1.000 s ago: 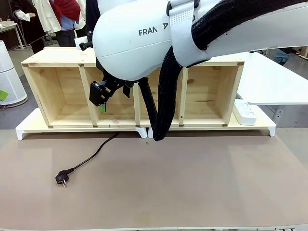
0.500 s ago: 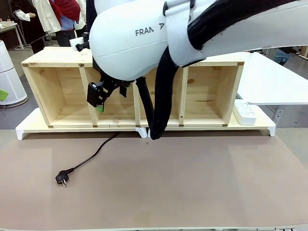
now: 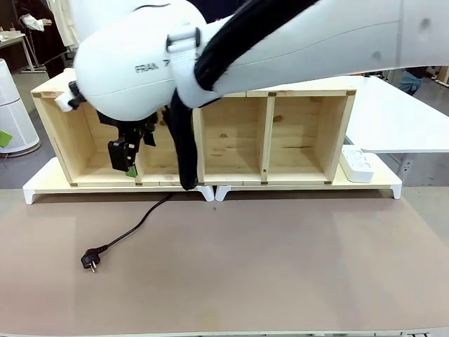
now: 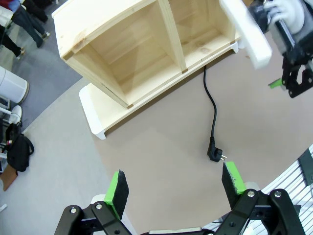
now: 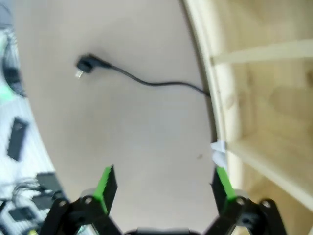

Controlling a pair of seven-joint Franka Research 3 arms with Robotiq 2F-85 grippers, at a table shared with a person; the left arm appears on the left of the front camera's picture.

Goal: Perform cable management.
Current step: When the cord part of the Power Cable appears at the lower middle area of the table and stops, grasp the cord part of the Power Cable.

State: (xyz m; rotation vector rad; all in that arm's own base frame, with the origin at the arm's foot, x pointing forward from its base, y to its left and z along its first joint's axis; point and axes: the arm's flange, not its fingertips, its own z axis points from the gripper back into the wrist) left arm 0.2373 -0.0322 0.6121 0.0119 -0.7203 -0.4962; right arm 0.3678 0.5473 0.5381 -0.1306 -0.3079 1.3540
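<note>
Loose on the brown worktop (image 3: 280, 267): the cable (image 3: 142, 219), thin and glossy black, curving from the front edge of the white-edged base (image 3: 34, 192) under the wooden shelf unit (image 3: 302, 133) toward the robot's left. Ends in a small plug (image 3: 89, 261) lying flat on the surface. Touched by neither end effector

Coming in from the right and reaching across the middle: the right arm (image 3: 295, 42), with the right end effector (image 3: 125, 156) hanging in front of the shelf unit's leftmost divider, above the worktop and clear of the cable. In the blurred right wrist view, green pads (image 5: 106, 183) spread wide apart with nothing between them. Beyond them, cable and plug on the worktop, and the shelf unit along one side

High over the worktop: the left end effector (image 4: 176, 183), likewise spread wide and holding nothing. Below it, the cable leading from the shelf base out to the plug

At the right end of the base, just beside the shelf unit: a white power strip (image 3: 358, 163)
</note>
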